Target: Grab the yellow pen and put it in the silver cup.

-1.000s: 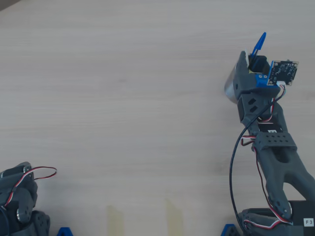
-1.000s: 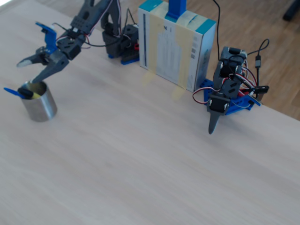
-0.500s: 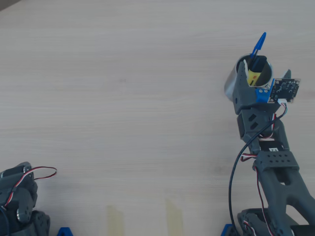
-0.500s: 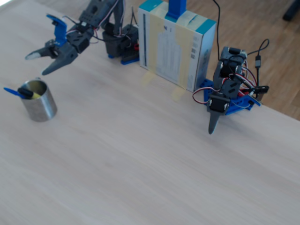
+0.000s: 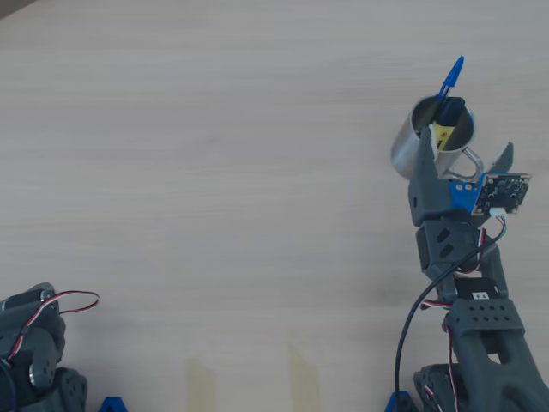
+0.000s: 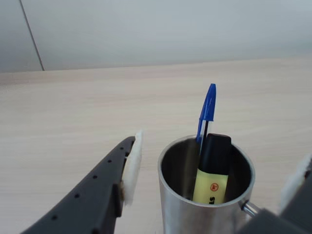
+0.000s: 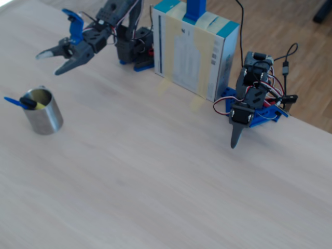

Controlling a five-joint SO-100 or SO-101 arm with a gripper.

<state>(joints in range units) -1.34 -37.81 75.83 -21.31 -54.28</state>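
Observation:
The yellow pen (image 6: 210,173), black cap up, stands inside the silver cup (image 6: 195,214) beside a thin blue ballpoint (image 6: 206,108). The overhead view shows the same: yellow pen (image 5: 443,130) in the silver cup (image 5: 410,146) at the right. In the fixed view the silver cup (image 7: 45,116) stands at the left, with the pen's black cap (image 7: 29,104) at its rim. My gripper (image 5: 464,154) is open and holds nothing, just short of the cup on the arm's side. The fixed view has the gripper (image 7: 51,61) raised well clear of the cup.
A second arm (image 7: 249,104) rests folded at the right of the fixed view, and its base (image 5: 30,352) fills the overhead view's lower left corner. A white and blue box (image 7: 194,49) stands at the table's far edge. Bare wood table (image 5: 214,172) spreads left of the cup.
My open gripper has drawn back from over the cup toward the arm's base and risen. The yellow pen stays in the cup.

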